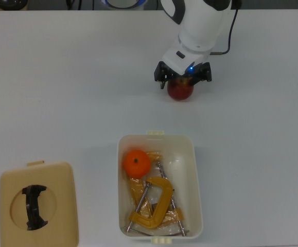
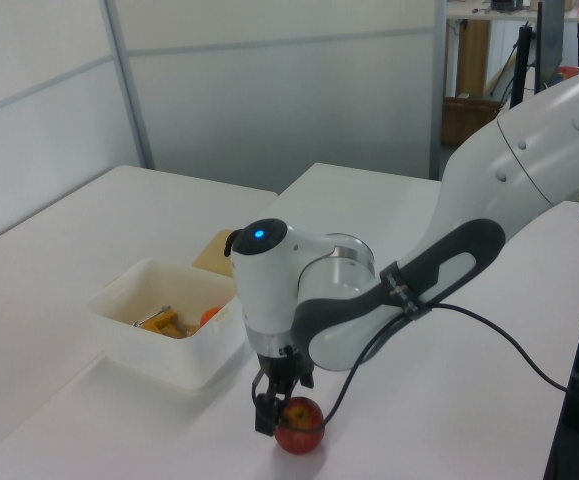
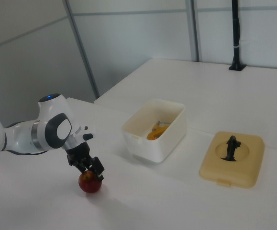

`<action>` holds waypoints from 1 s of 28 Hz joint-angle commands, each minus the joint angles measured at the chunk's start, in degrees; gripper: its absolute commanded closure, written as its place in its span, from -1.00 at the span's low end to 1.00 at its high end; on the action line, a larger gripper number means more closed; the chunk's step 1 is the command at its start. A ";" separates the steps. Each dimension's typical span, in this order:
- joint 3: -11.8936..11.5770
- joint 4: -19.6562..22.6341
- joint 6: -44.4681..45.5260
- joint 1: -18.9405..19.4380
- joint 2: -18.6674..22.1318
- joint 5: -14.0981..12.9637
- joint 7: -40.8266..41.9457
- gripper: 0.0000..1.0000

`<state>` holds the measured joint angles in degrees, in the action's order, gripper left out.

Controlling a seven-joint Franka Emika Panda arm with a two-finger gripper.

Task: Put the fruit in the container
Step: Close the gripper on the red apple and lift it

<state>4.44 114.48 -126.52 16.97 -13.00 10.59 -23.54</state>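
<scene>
A red apple (image 1: pixel 180 92) rests on the white table beyond the container's far end in the top view. My gripper (image 1: pixel 182 80) hangs directly over it, open, with one black finger on each side of the fruit. In the left view a fingertip (image 2: pixel 262 417) stands just beside the apple (image 2: pixel 300 430), and in the right view the gripper (image 3: pixel 90 170) sits on top of the apple (image 3: pixel 89 183). An orange (image 1: pixel 137 162) lies inside the cream-white container (image 1: pixel 195 170), in its far left corner in the top view.
A yellow C-clamp (image 1: pixel 156 204) and some orange-tan pieces share the tub with the orange. A flat tan lid (image 1: pixel 61 206) with a black handle (image 1: pixel 34 207) lies at the top view's lower left. The arm's black cable (image 1: pixel 226 36) trails behind it.
</scene>
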 commanded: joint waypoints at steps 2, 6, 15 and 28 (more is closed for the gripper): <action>-0.22 5.49 -3.82 1.40 2.27 3.12 -3.88 -1.00; -0.13 6.11 -4.70 1.40 2.10 3.83 -4.32 -1.00; -0.22 6.02 -7.16 1.22 1.31 4.44 -4.32 -0.99; -2.59 0.23 -7.69 -0.54 3.24 3.48 -5.81 1.00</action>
<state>3.71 117.34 -134.11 17.05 -12.55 13.71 -27.98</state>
